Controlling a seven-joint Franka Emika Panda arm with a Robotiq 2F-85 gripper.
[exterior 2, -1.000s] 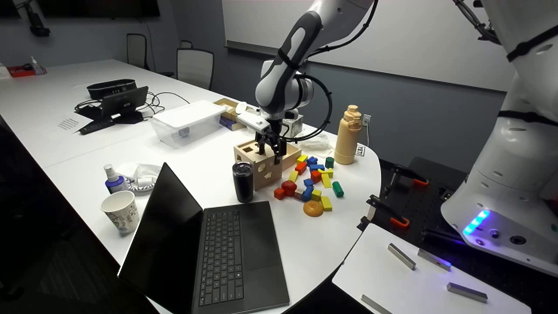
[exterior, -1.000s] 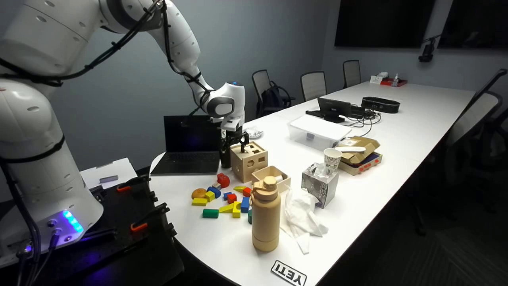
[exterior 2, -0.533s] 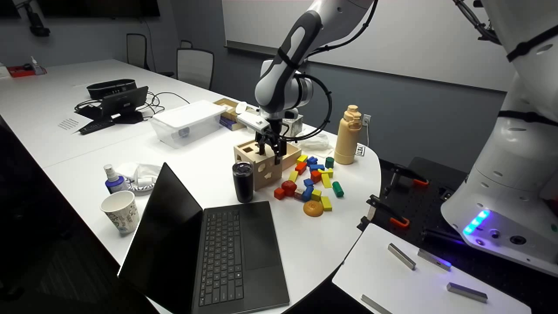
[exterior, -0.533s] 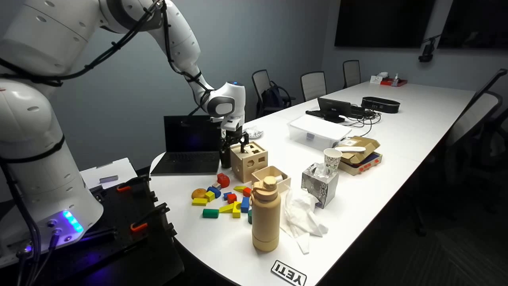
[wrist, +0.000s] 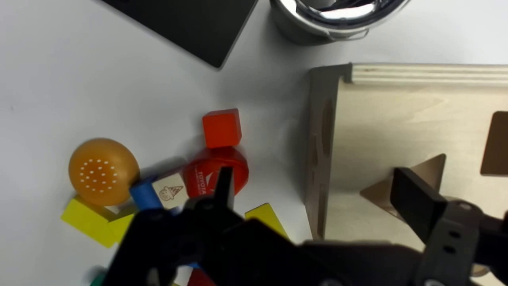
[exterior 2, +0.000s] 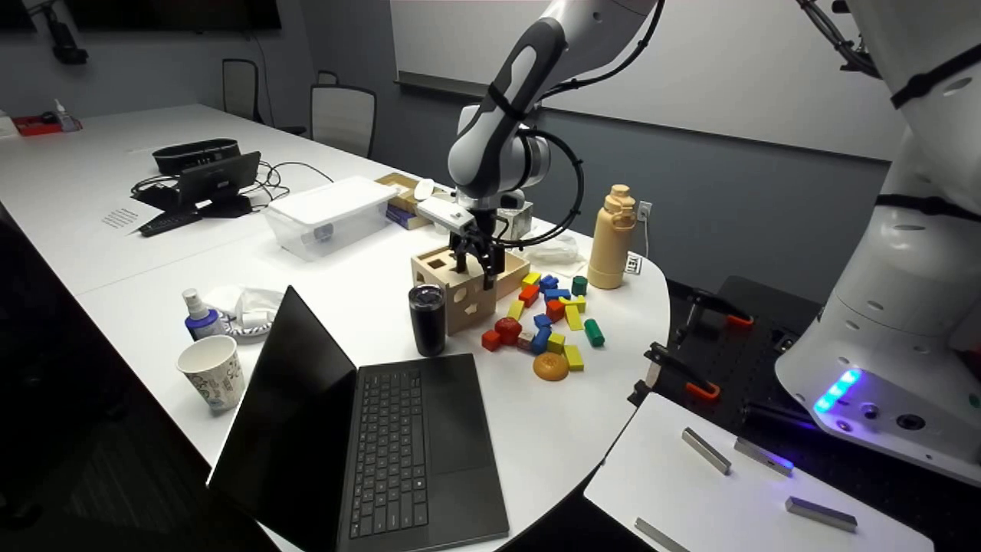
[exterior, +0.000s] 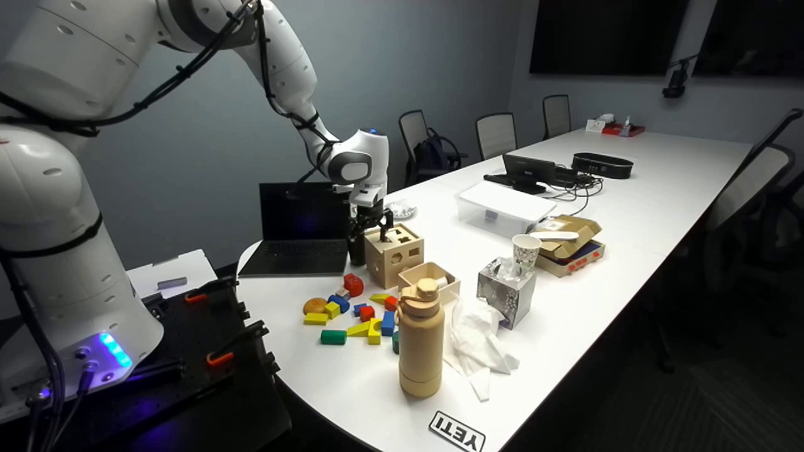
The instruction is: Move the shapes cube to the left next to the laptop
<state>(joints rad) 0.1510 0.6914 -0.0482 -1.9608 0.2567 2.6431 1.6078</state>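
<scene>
The shapes cube (exterior: 394, 267) is a light-wood box with shape-cut holes, standing on the white table; it also shows in an exterior view (exterior 2: 469, 310) and in the wrist view (wrist: 397, 103). The black laptop (exterior: 295, 256) stands open beside it, with a dark tumbler (exterior 2: 428, 322) between them. My gripper (wrist: 313, 176) is open at the cube's top edge. In the wrist view one finger is over a triangular hole in the top and the other is outside the near side wall. I cannot tell whether the first finger is inside the hole or whether either touches the wood.
Loose coloured blocks (exterior: 358, 329) lie in front of the cube. An open wooden tray (exterior: 433, 279) stands against or close to the cube. A tan bottle (exterior 2: 611, 239), a tissue box (exterior: 507, 292) and a clear plastic bin (exterior 2: 333, 218) stand around. A paper cup (exterior 2: 212, 373) is behind the laptop screen.
</scene>
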